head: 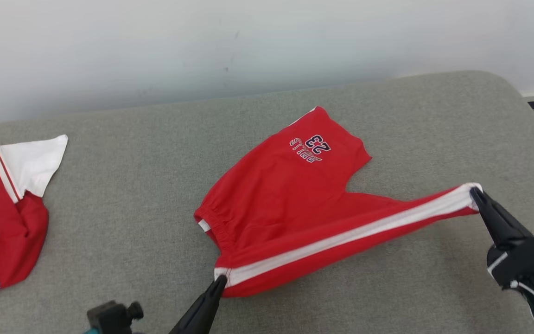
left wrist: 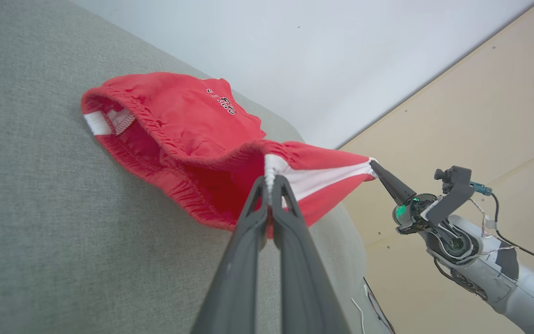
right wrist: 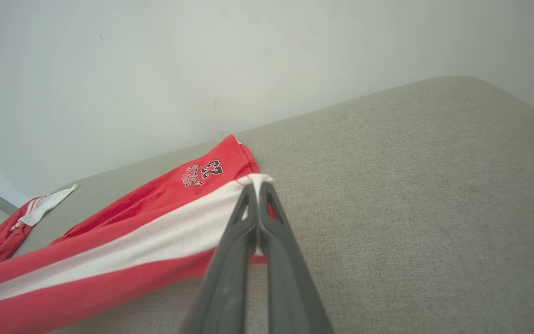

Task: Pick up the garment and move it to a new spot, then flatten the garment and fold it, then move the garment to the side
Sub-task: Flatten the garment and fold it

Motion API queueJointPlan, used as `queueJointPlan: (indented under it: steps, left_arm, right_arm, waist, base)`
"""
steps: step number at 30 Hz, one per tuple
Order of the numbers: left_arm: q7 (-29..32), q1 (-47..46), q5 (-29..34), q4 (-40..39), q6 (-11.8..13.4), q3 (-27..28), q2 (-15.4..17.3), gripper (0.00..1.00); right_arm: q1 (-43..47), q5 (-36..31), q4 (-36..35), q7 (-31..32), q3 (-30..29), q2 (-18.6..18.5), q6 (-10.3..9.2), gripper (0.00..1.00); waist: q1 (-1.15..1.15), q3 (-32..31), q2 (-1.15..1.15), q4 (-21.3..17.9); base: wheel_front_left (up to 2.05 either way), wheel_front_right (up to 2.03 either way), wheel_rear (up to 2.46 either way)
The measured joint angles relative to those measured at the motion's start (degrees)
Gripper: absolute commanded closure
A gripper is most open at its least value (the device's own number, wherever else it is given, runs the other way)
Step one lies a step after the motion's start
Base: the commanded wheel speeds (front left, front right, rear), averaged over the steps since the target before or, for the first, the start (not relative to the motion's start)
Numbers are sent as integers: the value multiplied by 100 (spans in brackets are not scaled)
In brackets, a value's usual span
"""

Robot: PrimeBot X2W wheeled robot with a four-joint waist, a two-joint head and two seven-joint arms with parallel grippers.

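Observation:
The garment [head: 290, 204] is a pair of red shorts with a white side stripe and a "23" print, on the grey padded surface. My left gripper [head: 220, 279] is shut on the waistband end of the stripe, seen close up in the left wrist view on the garment [left wrist: 188, 134] with the left gripper [left wrist: 270, 182] pinching the white seam. My right gripper [head: 474, 192] is shut on the leg-hem end of the stripe; in the right wrist view the right gripper [right wrist: 257, 185] pinches the garment [right wrist: 123, 236]. The striped side is stretched taut and lifted between them; the other leg rests on the surface.
A second red and white jersey [head: 3, 213] lies at the left edge of the grey surface [head: 123, 222]. A white wall runs behind. The surface's rounded corner and edge are at the far right [head: 522, 106]. Bare fabric stretches between the two garments.

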Motion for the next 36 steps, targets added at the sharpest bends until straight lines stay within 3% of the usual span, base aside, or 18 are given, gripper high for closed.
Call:
queueJointPlan:
  steps: [9, 17, 22, 26, 36]
  left_arm:
    - [41, -778, -152, 733, -229, 109, -669, 100]
    - [-1, -1432, -432, 1422, -447, 372, -1283, 100]
    - [-9, -1799, -538, 1879, -444, 536, -1608, 100]
    - [-10, -2105, -633, 2111, -548, 605, -1814, 100]
    - [-93, -2432, -461, 2366, -482, 811, -2087, 100]
  right_arm:
    - [-1313, -379, 977, 656, 135, 566, -2, 100]
    - [-2509, -666, 1615, 833, 280, 768, -2, 100]
    - [-3201, -812, 1882, 953, 548, 824, -2, 100]
    - [-3741, -838, 2176, 996, 720, 889, -2, 100]
    - [-4705, -800, 3058, 864, 1157, 1116, -2, 100]
  waist:
    - [2, 334, 1, 180]
    - [2, 776, 1, 469]
    - [2, 1077, 1, 664]
    - [2, 1342, 1, 802]
    - [1, 1959, 1, 1137]
  base:
    - [0, 0, 0]
    - [0, 0, 0]
    - [0, 0, 0]
    - [0, 0, 0]
    - [0, 0, 0]
